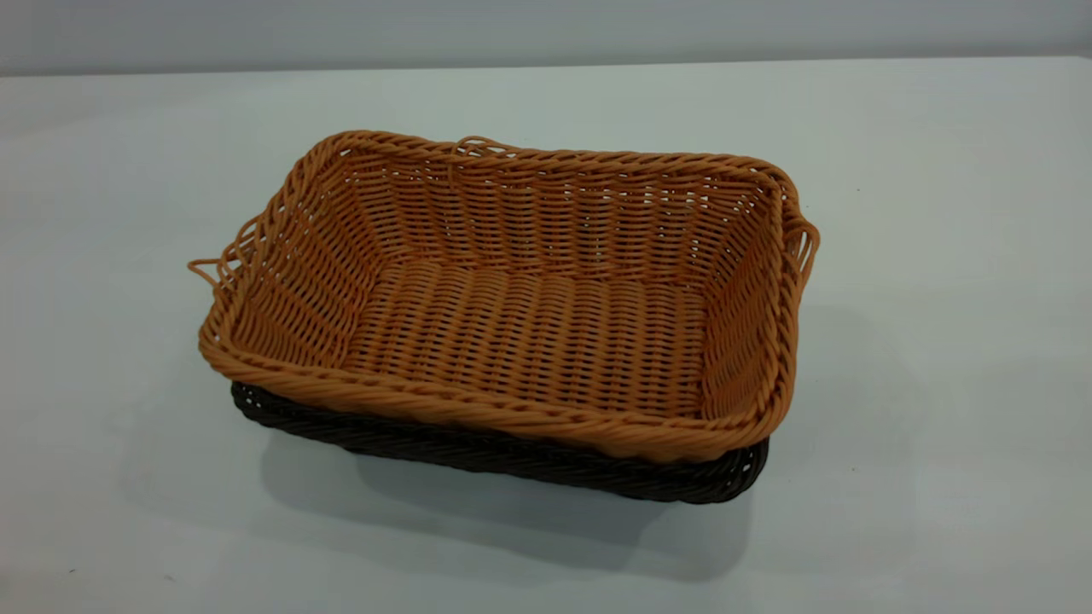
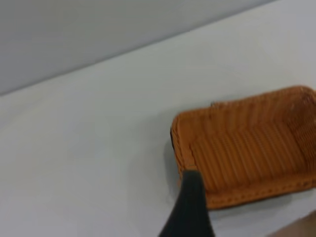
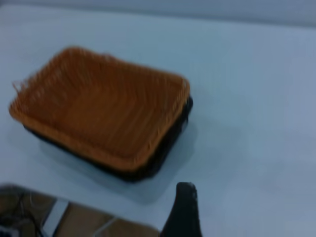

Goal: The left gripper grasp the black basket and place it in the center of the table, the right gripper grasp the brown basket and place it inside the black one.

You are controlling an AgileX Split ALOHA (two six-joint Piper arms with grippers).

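The brown basket (image 1: 529, 333) sits nested inside the black basket (image 1: 512, 456) in the middle of the table (image 1: 938, 256). Only the black one's near rim shows under it. The brown basket (image 2: 247, 148) is at the right of the left wrist view. The right wrist view shows the brown basket (image 3: 103, 108) with the black basket (image 3: 163, 158) peeking out beneath. My left gripper (image 2: 242, 219) hangs back from the baskets, open, with one dark finger (image 2: 190, 207) in sight and nothing in it. My right gripper (image 3: 232, 217) is also apart from them, open and empty, one finger (image 3: 183, 212) showing. Neither gripper appears in the exterior view.
The table's near edge and brown floor (image 3: 89, 222) show in the right wrist view. A grey wall (image 1: 546, 30) runs behind the table's far edge. Loose wicker loops (image 1: 213, 269) stick out from the brown basket's left corner.
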